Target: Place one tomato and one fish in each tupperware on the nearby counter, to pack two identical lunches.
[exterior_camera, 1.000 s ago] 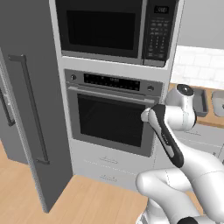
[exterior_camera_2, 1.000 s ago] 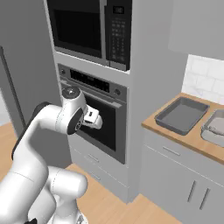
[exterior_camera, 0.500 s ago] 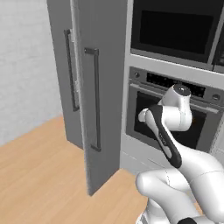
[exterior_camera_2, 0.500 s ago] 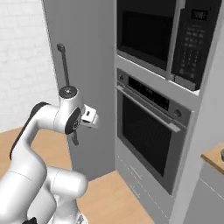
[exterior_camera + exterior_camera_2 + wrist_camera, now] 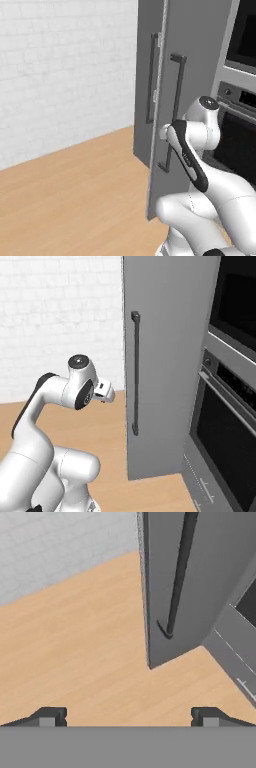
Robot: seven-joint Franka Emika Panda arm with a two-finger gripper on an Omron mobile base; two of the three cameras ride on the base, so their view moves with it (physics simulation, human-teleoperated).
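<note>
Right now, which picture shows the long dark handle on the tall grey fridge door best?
The right base view: the long dark handle runs top to bottom in full, plain against the tall grey fridge door. The left base view shows the door edge-on, with two such handles at a slant. The hand view catches just the lower end of a handle.

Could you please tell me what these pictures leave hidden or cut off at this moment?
- Fridge interior: the grey fridge doors hide it in both base views.
- Oven: cut off by the right edge in both base views.
- Hand: open and empty; its fingertips show plainly just above the hand view's lower edge.
</note>
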